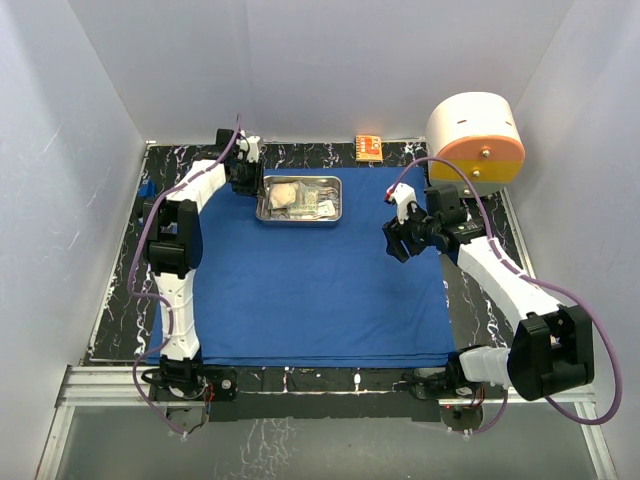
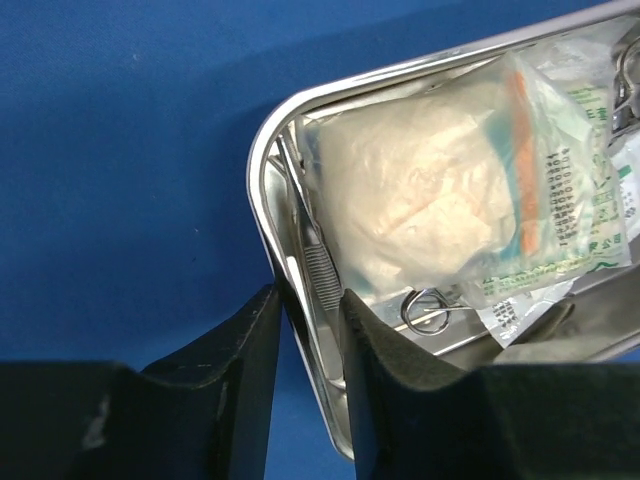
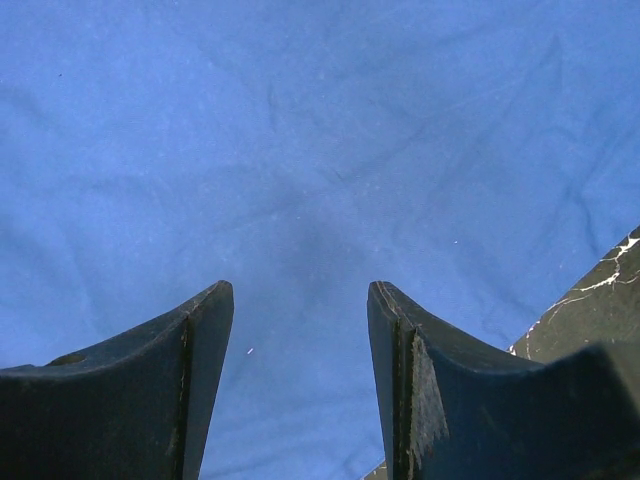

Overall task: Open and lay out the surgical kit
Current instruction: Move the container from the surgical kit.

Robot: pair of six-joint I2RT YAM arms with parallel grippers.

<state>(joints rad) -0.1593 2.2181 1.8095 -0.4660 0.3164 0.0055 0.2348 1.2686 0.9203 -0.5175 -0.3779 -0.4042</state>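
Note:
The royal-blue cloth of the surgical kit lies spread flat over the table. A shiny steel tray stands at its far edge, holding sealed packets, tweezers and a ring-handled instrument. My left gripper is at the tray's left end. In the left wrist view the gripper straddles the tray rim, one finger outside and one inside, closing on it. My right gripper hovers over the cloth's right side. In its wrist view it stands open over bare cloth with nothing between the fingers.
A big cream-and-orange cylinder stands at the back right. A small orange box lies behind the tray. The black marbled table shows round the cloth, and white walls close in three sides.

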